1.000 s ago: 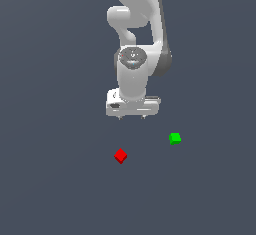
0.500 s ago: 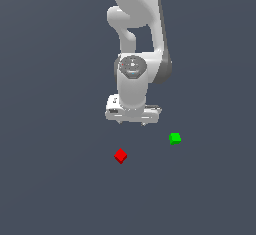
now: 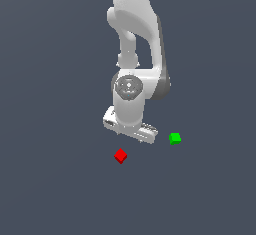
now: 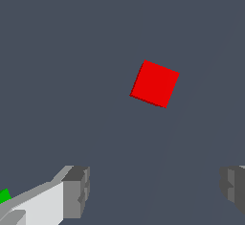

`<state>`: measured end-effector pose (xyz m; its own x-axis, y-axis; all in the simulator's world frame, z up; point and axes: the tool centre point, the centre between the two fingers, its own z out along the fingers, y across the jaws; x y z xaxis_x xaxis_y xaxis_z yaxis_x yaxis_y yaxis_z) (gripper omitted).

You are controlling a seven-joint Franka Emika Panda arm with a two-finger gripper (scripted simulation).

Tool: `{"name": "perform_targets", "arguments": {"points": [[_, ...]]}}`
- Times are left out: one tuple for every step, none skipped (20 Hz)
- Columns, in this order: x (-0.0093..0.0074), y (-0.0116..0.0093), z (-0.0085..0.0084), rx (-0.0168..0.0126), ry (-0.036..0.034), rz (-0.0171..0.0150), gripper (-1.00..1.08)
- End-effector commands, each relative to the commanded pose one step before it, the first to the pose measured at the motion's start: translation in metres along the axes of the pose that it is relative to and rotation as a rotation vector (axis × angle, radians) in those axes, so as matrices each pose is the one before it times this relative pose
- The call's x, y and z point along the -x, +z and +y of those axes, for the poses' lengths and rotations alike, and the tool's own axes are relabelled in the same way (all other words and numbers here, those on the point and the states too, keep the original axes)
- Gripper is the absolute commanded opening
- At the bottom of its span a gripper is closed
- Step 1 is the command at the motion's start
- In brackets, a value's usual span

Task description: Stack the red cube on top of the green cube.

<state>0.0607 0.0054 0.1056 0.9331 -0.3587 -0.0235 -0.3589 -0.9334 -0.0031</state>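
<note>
**Tool apart above the red cube**

Seen only from the wrist: two grey fingertips (image 4: 76,193) set wide apart, nothing between them, with the red cube (image 4: 154,84) lying flat on the dark worktop (image 4: 57,51) beyond the gap, untouched. Seen there too: just a sliver of the green cube (image 4: 4,196) at the picture's edge, beside one finger's white body.

Seen only from outside: the whole white arm (image 3: 135,44) reaching down, the tool (image 3: 131,130) hanging above the worktop, clear of both cubes. Red cube (image 3: 120,156) just below and slightly toward the exterior view's left of the tool; green cube (image 3: 174,138) toward the exterior view's right, apart from the red one.
</note>
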Motion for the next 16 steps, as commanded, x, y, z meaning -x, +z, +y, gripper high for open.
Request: {"name": "perform_targets", "arguments": {"points": [[-0.01448, 0.00786, 0.00081, 0.00013, 0.07965, 0.00578, 1.0], [-0.0054, 0.00288, 0.00019, -0.00006, 0.02934, 0.00199, 1.0], [-0.00514, 0.00273, 0.0002, -0.00007, 0.02786, 0.00187, 1.0], [-0.00487, 0.00257, 0.00021, -0.00008, 0.02635, 0.00175, 1.0], [-0.00458, 0.00241, 0.0002, -0.00009, 0.02476, 0.00164, 1.0], [-0.00429, 0.00224, 0.0002, -0.00009, 0.02315, 0.00153, 1.0], [-0.004, 0.00208, 0.00019, -0.00009, 0.02157, 0.00141, 1.0], [-0.00373, 0.00192, 0.00021, -0.00009, 0.02002, 0.00129, 1.0], [-0.00346, 0.00175, 0.00023, -0.00009, 0.01843, 0.00116, 1.0], [-0.00317, 0.00158, 0.00023, -0.00009, 0.01684, 0.00104, 1.0], [-0.00289, 0.00144, 0.00021, -0.00008, 0.01531, 0.00094, 1.0], [-0.00261, 0.00129, 0.00021, -0.00007, 0.01378, 0.00084, 1.0], [-0.00232, 0.00114, 0.00018, -0.00007, 0.01221, 0.00074, 1.0], [-0.00201, 0.00099, 0.00015, -0.00006, 0.01061, 0.00064, 1.0], [-0.00172, 0.00084, 0.00014, -0.00005, 0.00904, 0.00054, 1.0], [-0.00142, 0.00069, 0.00012, -0.00004, 0.00746, 0.00044, 1.0]]}}
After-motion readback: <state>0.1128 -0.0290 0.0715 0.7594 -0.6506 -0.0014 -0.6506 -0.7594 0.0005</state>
